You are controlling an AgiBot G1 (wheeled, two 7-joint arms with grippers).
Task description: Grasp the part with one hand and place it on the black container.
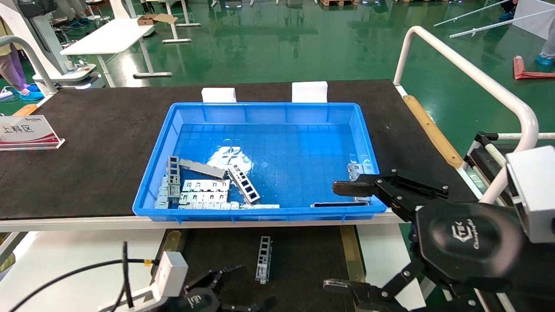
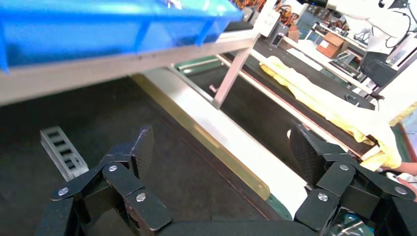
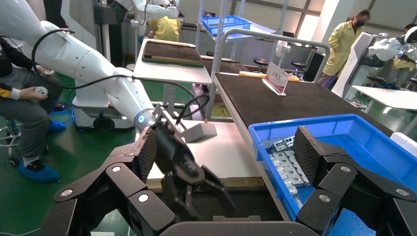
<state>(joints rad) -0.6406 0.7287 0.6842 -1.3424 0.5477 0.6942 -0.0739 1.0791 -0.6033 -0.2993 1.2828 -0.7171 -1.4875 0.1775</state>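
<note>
One part (image 1: 263, 259), a slim grey bracket with window cutouts, lies on the black container (image 1: 303, 260) between its brass strips, below the table's front edge. It also shows in the left wrist view (image 2: 61, 152) on the container (image 2: 98, 118). My left gripper (image 1: 236, 288) (image 2: 223, 150) is open and empty, over the container, just left of that part. My right gripper (image 1: 338, 236) (image 3: 226, 147) is open wide and empty, at the front right corner of the blue bin (image 1: 368, 143). More windowed brackets (image 1: 244, 184) lie in the bin's front left.
The bin also holds a plain grey strip (image 1: 201, 168) and slotted plates (image 1: 204, 193). A white railing (image 1: 477, 78) curves along the table's right side. A sign stand (image 1: 28, 132) is at the far left. The right wrist view shows the left gripper (image 3: 196, 187) over the container (image 3: 246, 201).
</note>
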